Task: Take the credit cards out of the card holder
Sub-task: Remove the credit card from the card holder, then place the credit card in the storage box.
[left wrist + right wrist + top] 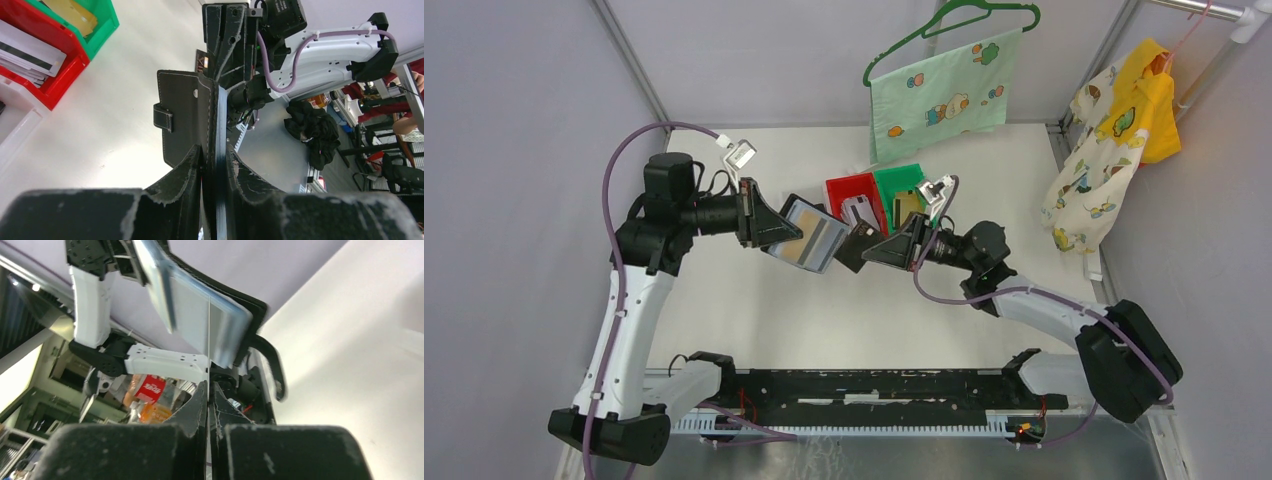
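My left gripper [790, 236] [215, 150] is shut on the card holder [816, 236] [185, 115], a black wallet held above the table. It hangs open, showing its grey-blue lining [200, 315] and a tan-gold credit card [798, 251] tucked inside. My right gripper [870, 250] [208, 385] is to the right of the holder. Its jaws are shut on a thin credit card [208, 340], which shows edge-on as a white line, clear of the holder. The holder's snap tab [163, 117] sticks out to the side.
Behind the grippers stand a red bin [839, 190] [55, 85] with whitish cards [30, 50] and a green bin [894, 180] [102, 25] with a tan card [75, 12]. A patterned cloth on a green hanger [939, 95] hangs at the back. Yellow clothes [1124, 130] hang at right.
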{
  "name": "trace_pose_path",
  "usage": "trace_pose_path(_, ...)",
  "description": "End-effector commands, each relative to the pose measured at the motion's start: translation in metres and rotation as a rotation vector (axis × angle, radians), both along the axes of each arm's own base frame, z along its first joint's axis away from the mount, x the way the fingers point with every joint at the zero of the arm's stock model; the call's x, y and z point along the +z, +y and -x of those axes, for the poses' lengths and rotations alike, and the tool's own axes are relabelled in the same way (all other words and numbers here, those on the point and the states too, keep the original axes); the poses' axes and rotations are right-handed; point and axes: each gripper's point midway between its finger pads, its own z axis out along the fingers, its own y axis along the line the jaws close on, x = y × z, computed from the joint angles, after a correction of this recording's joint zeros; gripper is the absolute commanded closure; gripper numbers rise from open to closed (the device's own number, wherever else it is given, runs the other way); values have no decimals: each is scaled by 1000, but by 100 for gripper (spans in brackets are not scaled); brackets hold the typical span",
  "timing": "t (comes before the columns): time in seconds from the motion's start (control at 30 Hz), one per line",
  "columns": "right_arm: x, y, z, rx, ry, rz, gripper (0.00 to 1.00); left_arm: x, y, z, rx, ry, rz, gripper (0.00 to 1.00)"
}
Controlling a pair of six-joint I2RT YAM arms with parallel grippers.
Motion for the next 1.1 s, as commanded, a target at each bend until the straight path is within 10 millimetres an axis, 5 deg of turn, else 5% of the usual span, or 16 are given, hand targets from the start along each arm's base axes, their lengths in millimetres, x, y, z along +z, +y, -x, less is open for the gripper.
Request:
trace_pose_path(0.0,-5,-22,-7,-50,-72,60,100,21,1,-1,-19,-128,-4,98)
trace_pose_path(0.23,-48,-39,-61,-222,-75,365,100,29,4,0,-11,-173,-31,98)
trace_pose_path(0.4,-63,-29,-98,-258,-62,470,100,46,6,10,-16,-245,-27,98)
trace_pose_path(0.73,-94,72,-166,-161,-140,754,100,54,6,30,-43,-270,-5,98)
trace_pose_path(1.07,-154,118,-196,-133,-136,921,100,65,4,41,-65,-282,31,98)
